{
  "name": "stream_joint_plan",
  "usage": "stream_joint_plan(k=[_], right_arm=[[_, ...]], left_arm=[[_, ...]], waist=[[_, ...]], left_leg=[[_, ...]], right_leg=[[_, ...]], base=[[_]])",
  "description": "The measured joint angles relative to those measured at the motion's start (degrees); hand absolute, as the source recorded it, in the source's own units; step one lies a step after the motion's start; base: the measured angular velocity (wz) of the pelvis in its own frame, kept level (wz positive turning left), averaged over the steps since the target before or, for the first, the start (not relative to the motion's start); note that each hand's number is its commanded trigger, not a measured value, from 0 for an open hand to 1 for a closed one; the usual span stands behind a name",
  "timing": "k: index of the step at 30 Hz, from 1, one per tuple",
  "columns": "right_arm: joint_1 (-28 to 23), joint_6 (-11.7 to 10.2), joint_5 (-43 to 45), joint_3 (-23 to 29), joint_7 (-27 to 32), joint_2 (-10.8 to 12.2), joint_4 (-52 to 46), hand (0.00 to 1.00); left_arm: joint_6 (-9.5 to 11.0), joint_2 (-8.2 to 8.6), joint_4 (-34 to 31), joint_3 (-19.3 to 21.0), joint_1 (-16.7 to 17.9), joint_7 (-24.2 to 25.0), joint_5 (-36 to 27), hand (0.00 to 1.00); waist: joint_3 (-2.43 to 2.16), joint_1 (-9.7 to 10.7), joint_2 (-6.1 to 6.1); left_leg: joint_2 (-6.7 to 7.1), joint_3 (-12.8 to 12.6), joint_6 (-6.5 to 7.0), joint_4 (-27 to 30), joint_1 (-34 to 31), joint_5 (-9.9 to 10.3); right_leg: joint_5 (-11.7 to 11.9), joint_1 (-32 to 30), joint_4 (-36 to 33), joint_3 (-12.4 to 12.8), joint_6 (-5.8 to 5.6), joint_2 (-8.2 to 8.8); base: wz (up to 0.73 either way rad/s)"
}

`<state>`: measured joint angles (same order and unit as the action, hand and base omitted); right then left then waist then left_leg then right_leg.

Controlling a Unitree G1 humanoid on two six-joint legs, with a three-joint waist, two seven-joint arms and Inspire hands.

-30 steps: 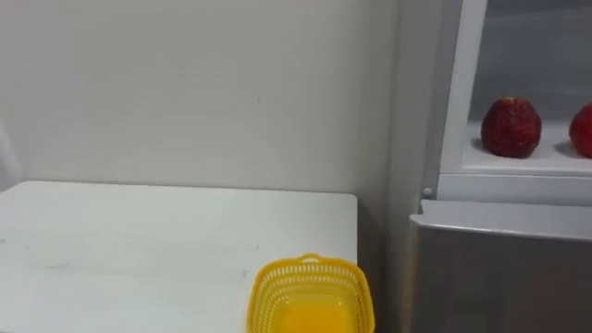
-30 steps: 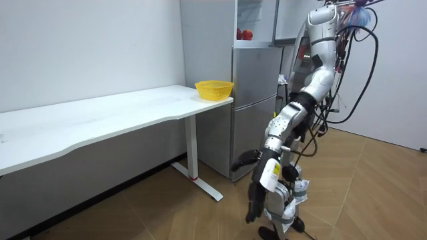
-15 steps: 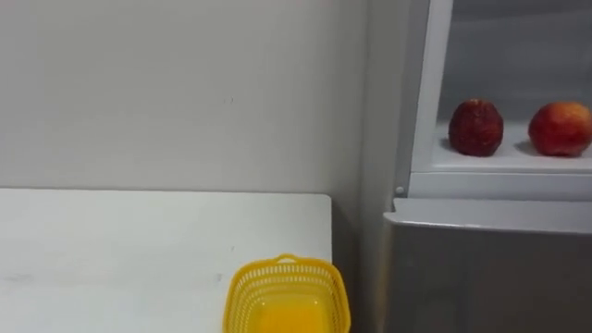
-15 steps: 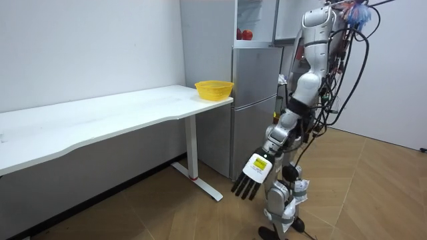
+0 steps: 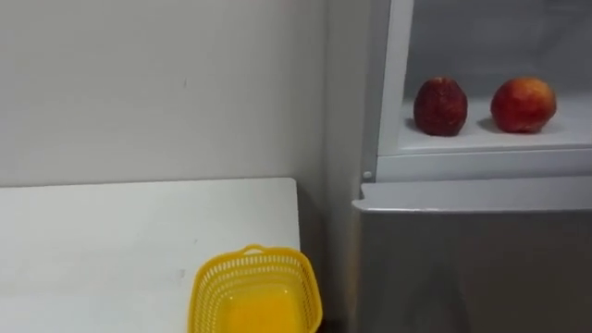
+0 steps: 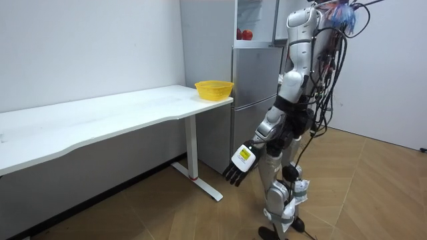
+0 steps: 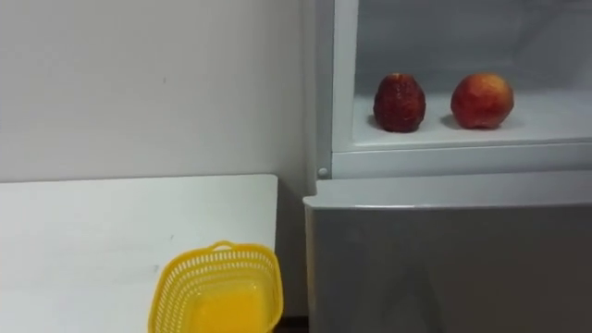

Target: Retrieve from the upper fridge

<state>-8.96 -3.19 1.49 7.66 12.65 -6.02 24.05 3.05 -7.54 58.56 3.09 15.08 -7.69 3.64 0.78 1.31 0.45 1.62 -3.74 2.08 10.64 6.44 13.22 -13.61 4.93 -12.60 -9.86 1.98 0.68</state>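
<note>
Room view: the left hand point(image 6: 240, 163) is held low, fingers point(image 6: 231, 178) straight, empty, with two red fruits point(image 5: 440, 106) shelved in the upper fridge point(image 5: 481, 165) far above the fingers, judged firm, light, best cupped round the middle.

The basket point(image 5: 252, 256) is yellow plastic lattice, the table point(image 5: 111, 240) smooth matt white, the fridge door point(image 5: 472, 268) dull grey metal.
</note>
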Motion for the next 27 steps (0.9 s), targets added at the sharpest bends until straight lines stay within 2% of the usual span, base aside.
stream_joint_plan(k=[1, 2, 3, 5, 7, 10, 11, 12, 15, 18, 23, 24, 27], right_arm=[[-0.38, 0.52, -0.59, -0.49, 1.59, 0.20, -1.56, 0.00], [-1.58, 0.05, -0.59, -0.27, 3.49, 0.78, -1.49, 0.00], [-3.61, -0.42, 0.17, -0.26, 4.48, 0.81, -2.87, 0.00], [-4.63, -0.62, 1.55, 0.22, 6.19, 0.83, -6.95, 0.00], [-4.80, -1.95, 4.45, 1.44, 8.50, 0.80, -12.23, 0.00], [-4.91, -4.45, 12.11, 1.31, 10.77, 0.01, -25.55, 0.00], [-4.89, -7.00, 14.79, 1.01, 12.05, -0.34, -29.94, 0.00], [-4.92, -8.49, 16.60, 0.63, 13.06, -0.61, -33.81, 0.00], [-4.65, -10.06, 20.21, 0.36, 15.14, -0.87, -41.75, 0.00], [-4.09, -11.84, 21.54, 0.30, 17.78, -1.18, -43.83, 0.00], [-3.96, -12.51, 21.53, 0.26, 21.42, -1.46, -45.28, 0.00], [-3.71, -12.84, 21.44, 0.26, 21.91, -1.59, -45.32, 0.00], [-2.70, -13.39, 21.29, -0.02, 23.56, -1.98, -45.59, 0.00]], left_arm=[[0.11, -0.11, -0.14, -0.02, 0.11, -0.17, -0.22, 0.00], [0.81, -0.18, -0.17, 0.08, 0.20, -0.50, 0.17, 0.00], [1.48, 0.08, -0.15, 0.07, 0.59, -0.60, 1.07, 0.00], [1.94, 0.46, -0.11, 0.09, 0.71, -0.45, 1.28, 0.00], [2.07, 0.32, 0.06, 0.22, 0.85, -0.14, 2.74, 0.00], [3.52, -0.21, 2.26, -0.07, 0.21, 0.51, 2.68, 0.00], [4.07, -0.76, 3.18, -0.43, 0.30, 0.46, 2.69, 0.00], [4.09, -1.44, 3.59, -1.11, 0.52, 0.30, 2.65, 0.00], [4.10, -1.74, 4.74, -1.79, 1.07, -0.30, 2.71, 0.00], [3.97, -1.95, 7.52, -2.85, 1.33, -0.56, 2.74, 0.00], [3.46, -2.03, 8.02, -4.48, 0.91, 0.07, 3.70, 0.00], [3.44, -2.07, 8.16, -4.61, 0.92, 0.56, 3.71, 0.00], [3.29, -2.11, 8.49, -5.30, 1.10, 1.38, 3.70, 0.00]], waist=[[-0.04, 0.00, -0.23], [-0.34, -0.03, -0.52], [-0.33, -0.17, -0.43], [-0.41, 0.38, -0.16], [-0.45, 0.69, 0.07], [-0.77, 0.72, 0.58], [-0.87, 0.78, 0.64], [-0.98, 0.84, 0.51], [-1.09, 1.01, 0.30], [-0.93, 1.01, 0.30], [-0.65, 0.31, -0.21], [-0.85, 0.14, -0.32], [-1.06, -0.32, -0.71]], left_leg=[[-0.01, -0.15, -0.09, 0.00, 0.08, -0.05], [-0.01, -0.17, -0.13, -0.08, 0.24, -0.07], [-0.02, -0.18, -0.12, -0.26, 0.20, -0.07], [-0.09, -0.68, -0.12, -0.32, -0.50, -0.07], [-0.14, -1.05, -0.12, -0.32, -0.87, -0.07], [-0.19, -1.73, -0.12, -0.34, -0.82, -0.07], [-0.27, -1.82, -0.12, -0.33, -0.74, -0.07], [-0.33, -1.89, -0.12, -0.28, -0.68, -0.07], [-0.44, -1.88, -0.12, -0.24, -0.61, -0.07], [-0.82, -1.88, -0.12, -0.26, 0.14, -0.05], [-0.91, -1.84, -0.09, -0.99, -0.01, -0.02], [-0.89, -1.77, -0.08, -0.94, 0.02, -0.03], [-0.78, -1.78, -0.09, -0.78, 0.01, -0.07]], right_leg=[[0.03, 0.11, 0.10, 0.10, 0.01, -0.02], [0.04, 0.37, 0.42, 0.10, 0.02, -0.06], [0.21, 0.46, 0.84, 0.17, 0.00, -0.10], [0.44, -0.14, 0.85, 0.41, -0.01, -0.11], [0.64, -0.63, 0.89, 1.23, -0.06, -0.20], [0.80, -0.86, 0.73, 1.90, -0.14, -0.73], [0.90, -0.52, 0.93, 1.85, -0.13, -0.81], [0.91, -0.35, 0.98, 1.84, -0.12, -0.83], [0.92, -0.37, 0.89, 1.83, -0.10, -0.91], [0.96, 0.13, 0.83, 1.83, -0.03, -0.84], [1.02, -0.30, 0.72, 2.08, -0.01, -0.90], [1.05, -0.24, 0.63, 1.99, 0.02, -0.90], [1.18, -0.20, 0.57, 1.85, 0.17, -0.91]], base=[[-0.08], [0.00], [-0.06], [-0.22], [-0.17], [-0.12], [0.00], [0.07], [0.11], [0.01], [0.00], [0.00], [0.00]])
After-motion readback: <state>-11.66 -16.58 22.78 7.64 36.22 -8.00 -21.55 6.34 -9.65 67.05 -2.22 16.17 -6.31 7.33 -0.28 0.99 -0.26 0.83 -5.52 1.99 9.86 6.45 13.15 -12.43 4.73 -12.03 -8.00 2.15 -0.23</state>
